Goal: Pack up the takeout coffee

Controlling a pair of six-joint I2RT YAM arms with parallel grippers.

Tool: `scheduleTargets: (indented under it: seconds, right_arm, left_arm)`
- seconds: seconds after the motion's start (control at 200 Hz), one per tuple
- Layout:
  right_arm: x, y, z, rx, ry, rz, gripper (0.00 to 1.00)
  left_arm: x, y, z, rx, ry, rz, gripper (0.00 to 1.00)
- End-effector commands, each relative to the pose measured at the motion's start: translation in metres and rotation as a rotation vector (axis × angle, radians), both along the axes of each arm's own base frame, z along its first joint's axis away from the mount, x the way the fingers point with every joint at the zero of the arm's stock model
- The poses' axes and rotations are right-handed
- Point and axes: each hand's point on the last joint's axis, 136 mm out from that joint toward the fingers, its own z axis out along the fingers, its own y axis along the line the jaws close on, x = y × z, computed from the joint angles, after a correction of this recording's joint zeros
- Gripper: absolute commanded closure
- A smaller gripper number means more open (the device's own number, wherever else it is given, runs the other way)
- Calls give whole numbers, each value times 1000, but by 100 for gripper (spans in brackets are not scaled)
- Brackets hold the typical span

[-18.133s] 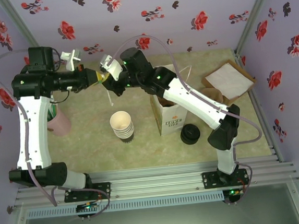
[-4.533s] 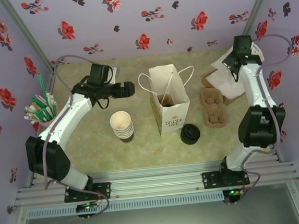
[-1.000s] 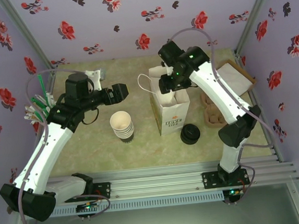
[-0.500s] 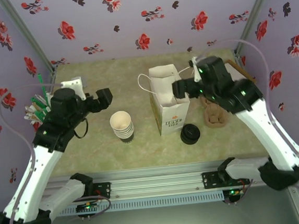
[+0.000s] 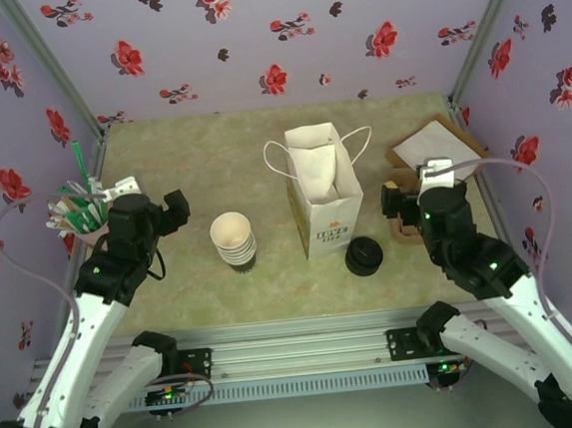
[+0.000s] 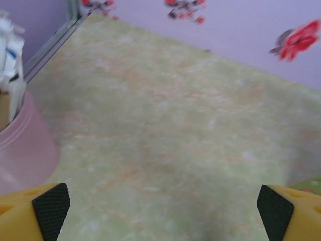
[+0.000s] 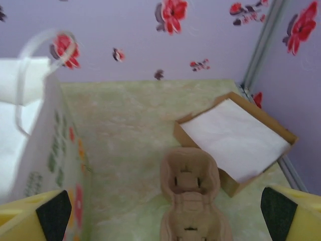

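Note:
The white paper bag stands upright in the middle of the table with its top open; its printed side fills the left of the right wrist view. The lidded takeout coffee cup is hidden from view. My left gripper hovers left of the cup stack, open, with bare table between its fingertips. My right gripper sits right of the bag, over the brown cup carrier, open and holding nothing.
A stack of lidless cream cups stands left of the bag. Loose black lids lie at its front right. A napkin box is at the back right. A pink cup of straws stands at the left edge.
Both arms have drawn back toward the near edge. The right gripper left the bag's top and now sits lower right over the carrier. The left gripper shifted left.

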Motion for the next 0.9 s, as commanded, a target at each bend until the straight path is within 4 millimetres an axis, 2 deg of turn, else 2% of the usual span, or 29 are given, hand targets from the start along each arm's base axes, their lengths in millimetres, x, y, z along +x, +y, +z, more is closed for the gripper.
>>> scheduleTargets:
  seconds: [0.0,0.165,0.24,0.305,0.43,0.63,0.77,0.895]
  right_arm:
    - [15,-20,-17,-10,-15,-114,1]
    - [39,-52,-59,101,-46,-221,1]
    - [48,-61,-71,97,-94,-232,1]
    - [52,-78,-84,91,-108,-310,1]
    - [60,-97,-111,82,-111,-388,1]
    - [63,-124,-152,105,-134,-500,1]
    - [73,-125,-166,89,-134,-503,1]
    - [85,-123,-174,81,-137,-482,1]
  left_arm:
    - [12,16,-23,53,36,66,1]
    - [34,33,-64,106,80,110,1]
    - [41,45,-84,123,103,142,1]
    - [48,50,-102,158,118,135,1]
    - [60,57,-124,211,140,122,1]
    - [81,63,-121,336,99,79,1]
    - [88,63,-127,400,-31,45,1]
    - [100,68,-137,432,-61,49,1]
